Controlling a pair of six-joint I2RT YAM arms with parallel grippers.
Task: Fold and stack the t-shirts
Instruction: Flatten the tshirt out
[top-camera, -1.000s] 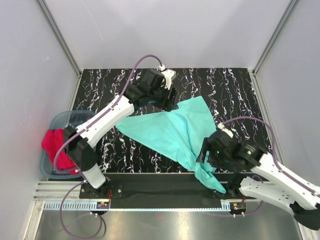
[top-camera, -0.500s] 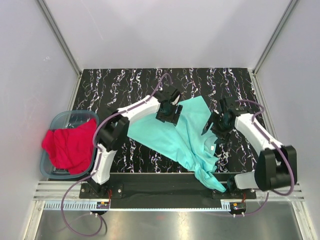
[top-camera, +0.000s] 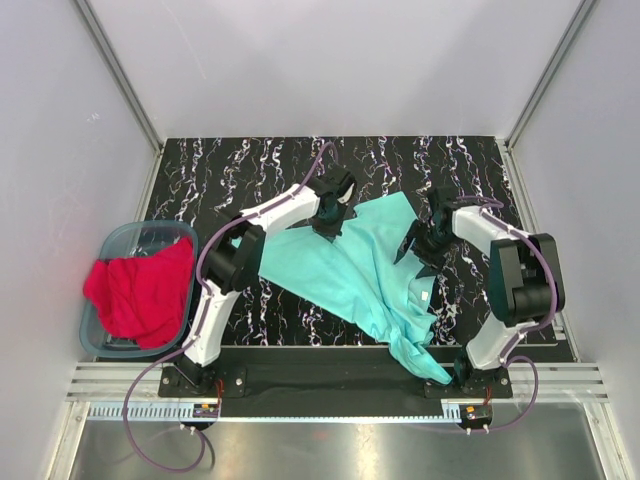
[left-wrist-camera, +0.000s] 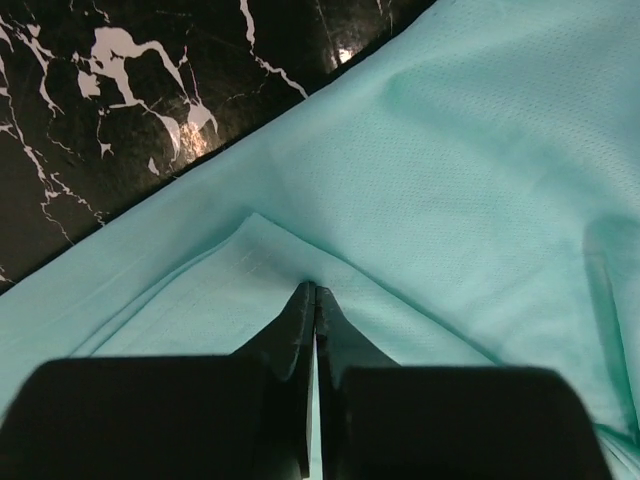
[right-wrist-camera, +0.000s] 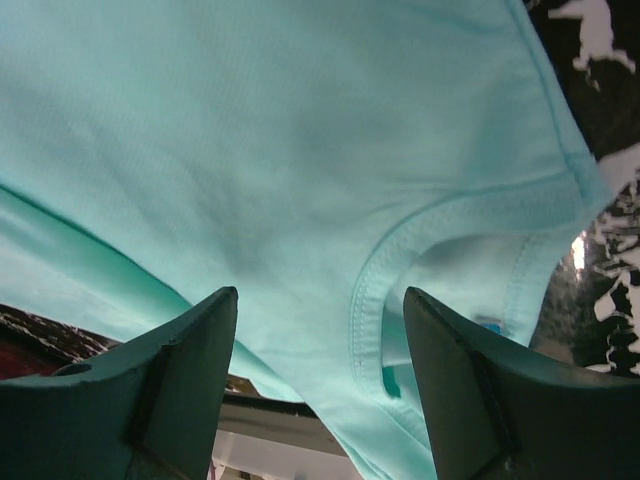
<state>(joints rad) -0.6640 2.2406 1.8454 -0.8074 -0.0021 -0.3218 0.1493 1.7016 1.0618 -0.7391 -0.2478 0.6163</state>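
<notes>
- The left end effector (left-wrist-camera: 315, 292) was closed, its two black fingers pressed together on a raised crease of the mint-teal green cloth short-sleeved shirt (top-camera: 345, 270). Only the left wrist view showed that pinch.
- The right end effector (right-wrist-camera: 320, 300) was wide open over the same shirt, with the stitched collar (right-wrist-camera: 362, 300) lying between its fingers. The top view also showed its open fingers over the shirt.
- The top view alone showed the shirt spread on the black white-veined bench (top-camera: 210, 170) between both end effectors, one end trailing to the near edge.
- Well apart to the left of the left end effector, the bright red cloth shirt (top-camera: 135, 290) was heaped in a translucent blue-grey plastic tub (top-camera: 140, 238).
</notes>
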